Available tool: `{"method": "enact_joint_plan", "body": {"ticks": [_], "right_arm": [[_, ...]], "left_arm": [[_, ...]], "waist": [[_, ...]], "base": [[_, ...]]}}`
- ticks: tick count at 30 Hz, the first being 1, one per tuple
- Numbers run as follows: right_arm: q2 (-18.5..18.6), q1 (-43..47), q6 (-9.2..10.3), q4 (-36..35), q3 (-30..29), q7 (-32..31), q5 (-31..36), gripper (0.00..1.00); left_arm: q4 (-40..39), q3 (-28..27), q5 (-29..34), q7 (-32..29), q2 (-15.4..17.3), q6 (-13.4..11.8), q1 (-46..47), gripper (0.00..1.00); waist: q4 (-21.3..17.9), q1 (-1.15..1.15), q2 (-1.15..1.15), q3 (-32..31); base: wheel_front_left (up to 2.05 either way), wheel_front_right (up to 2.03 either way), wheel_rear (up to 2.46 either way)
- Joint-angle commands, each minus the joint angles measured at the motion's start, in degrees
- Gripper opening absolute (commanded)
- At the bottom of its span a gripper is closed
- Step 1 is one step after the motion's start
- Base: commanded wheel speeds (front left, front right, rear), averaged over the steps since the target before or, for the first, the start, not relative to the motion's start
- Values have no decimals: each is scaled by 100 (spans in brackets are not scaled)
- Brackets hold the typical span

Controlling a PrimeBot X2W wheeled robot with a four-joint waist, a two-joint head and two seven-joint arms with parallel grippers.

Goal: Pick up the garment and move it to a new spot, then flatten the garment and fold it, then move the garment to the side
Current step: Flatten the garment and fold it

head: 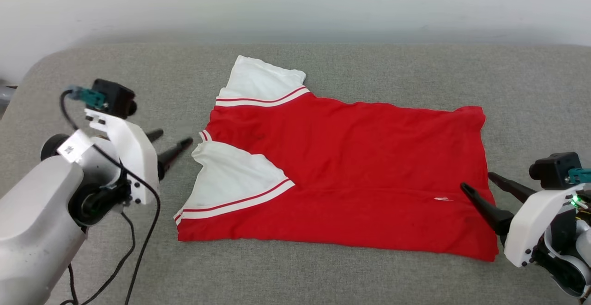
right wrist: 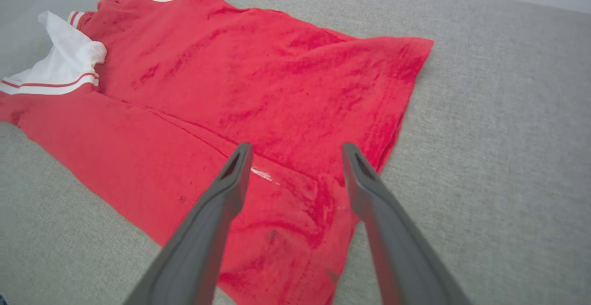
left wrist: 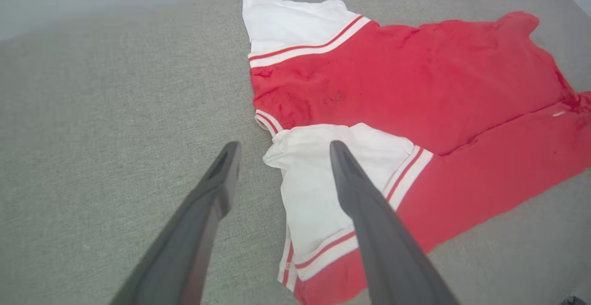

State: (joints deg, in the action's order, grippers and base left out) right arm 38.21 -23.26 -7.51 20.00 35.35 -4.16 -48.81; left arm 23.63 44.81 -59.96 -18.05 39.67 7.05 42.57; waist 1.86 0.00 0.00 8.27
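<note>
So the garment (head: 351,166) is lying flat on the grey fabric surface (head: 323,272), collar end toward the robot's left. Its near side is folded over onto the body, with a white sleeve on top. The left gripper (head: 174,138) is spread wide with nothing in it, just beside that sleeve. The right gripper (head: 476,180) is spread wide too, also empty, tips over the hem corner at the other end.

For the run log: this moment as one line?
garment: flat on grey surface, near side folded in | left gripper: open, at collar end | right gripper: open, over hem
</note>
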Motion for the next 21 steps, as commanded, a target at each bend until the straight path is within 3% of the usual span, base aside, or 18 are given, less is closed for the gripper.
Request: {"method": "enact_joint_plan", "body": {"ticks": [1, 6, 10, 15, 21], "right_arm": [[-46, 56, 5, -38, -26, -27, 39, 100], [-144, 66, 5, -108, -117, -90, 105, 100], [-188, 73, 5, -160, -179, -146, 159, 100], [-237, 67, 5, -213, -232, -221, 205, 100], [-293, -37, 5, -281, -248, -286, 258, 100]], "left_arm": [[-51, 73, -46, -211, 57, 12, 39, 100], [-316, 335, -430, -1539, 190, -21, 195, 100], [-395, 558, -524, -2209, 233, -114, 223, 100], [-228, 830, -415, -2573, 233, -160, 57, 100], [203, 975, -373, -2514, 183, -165, -173, 100]], "waist": [[8, 0, 0, -4], [-6, 0, 0, 20], [-42, 0, 0, 79], [-138, 0, 0, 179], [-276, 0, 0, 332]], "base": [[0, 0, 0], [0, 0, 0], [0, 0, 0], [0, 0, 0], [0, 0, 0]]}}
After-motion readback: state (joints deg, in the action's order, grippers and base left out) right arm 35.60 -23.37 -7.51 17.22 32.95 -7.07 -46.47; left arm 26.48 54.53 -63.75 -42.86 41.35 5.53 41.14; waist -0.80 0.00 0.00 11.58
